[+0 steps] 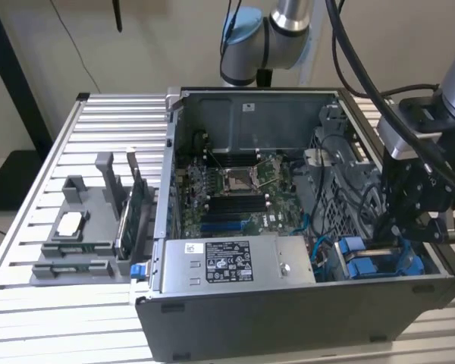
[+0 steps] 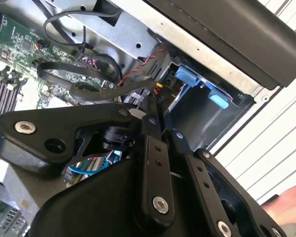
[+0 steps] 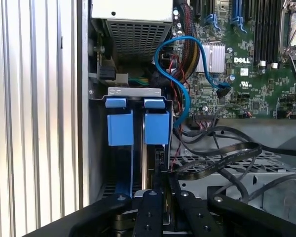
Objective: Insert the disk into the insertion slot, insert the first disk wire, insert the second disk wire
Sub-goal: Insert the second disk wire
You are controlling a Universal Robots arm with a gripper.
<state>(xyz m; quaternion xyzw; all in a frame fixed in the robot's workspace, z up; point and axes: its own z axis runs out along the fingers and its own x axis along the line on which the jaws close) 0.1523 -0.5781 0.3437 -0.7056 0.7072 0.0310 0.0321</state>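
Disk [image 3: 157, 126] seen seated in insertion slot [image 1: 379, 262] at case corner, blue carrier tabs showing; end effector [image 3: 160, 185] held just above it, fingers pressed together on thin dark wire [image 2: 155, 101]; first wire step judged in hand; precise plug alignment required

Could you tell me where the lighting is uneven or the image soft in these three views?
In the exterior view, the ribbed table is bright while the case interior is dim. In the second wrist view, the gripper looms dark and soft. In the first wrist view, the blue carrier tabs are evenly lit.
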